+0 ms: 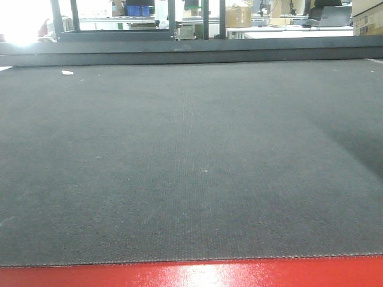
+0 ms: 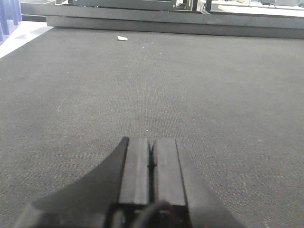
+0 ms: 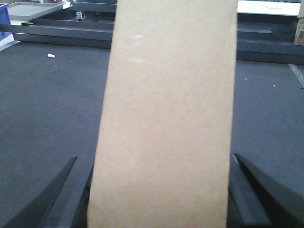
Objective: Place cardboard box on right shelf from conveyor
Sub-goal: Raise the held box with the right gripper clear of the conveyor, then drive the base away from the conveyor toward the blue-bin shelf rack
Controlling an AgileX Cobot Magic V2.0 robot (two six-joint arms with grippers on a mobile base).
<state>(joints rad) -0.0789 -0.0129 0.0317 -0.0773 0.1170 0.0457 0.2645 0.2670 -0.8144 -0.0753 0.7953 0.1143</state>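
Across the whole near ground lies the conveyor (image 1: pixel 191 167), a dark grey textured belt, with its red frame (image 1: pixel 191 276) along the near edge. On the far left part of the belt rests one small white scrap (image 1: pixel 67 73), well apart from everything else. Beyond the belt a long dark rail (image 1: pixel 191 51) runs from left to right, and behind it I can see blue bins (image 1: pixel 140 10) and a brown carton (image 1: pixel 239 16), both far away and small.

Only the right wrist view shows the cardboard box (image 3: pixel 166 118). It fills the middle of that view as a plain tan slab, leaning a little to the right, and it hides much of the belt and the rail behind it. The right pincer (image 3: pixel 156 156) holds it, with one dark finger (image 3: pixel 71 190) against each long side. Whether the box touches the belt I cannot tell.

The left wrist view shows the left pincer (image 2: pixel 151 142) low over the bare belt, its two fingers pressed together with nothing between them. The front view shows the belt and the room behind it, and neither pincer.
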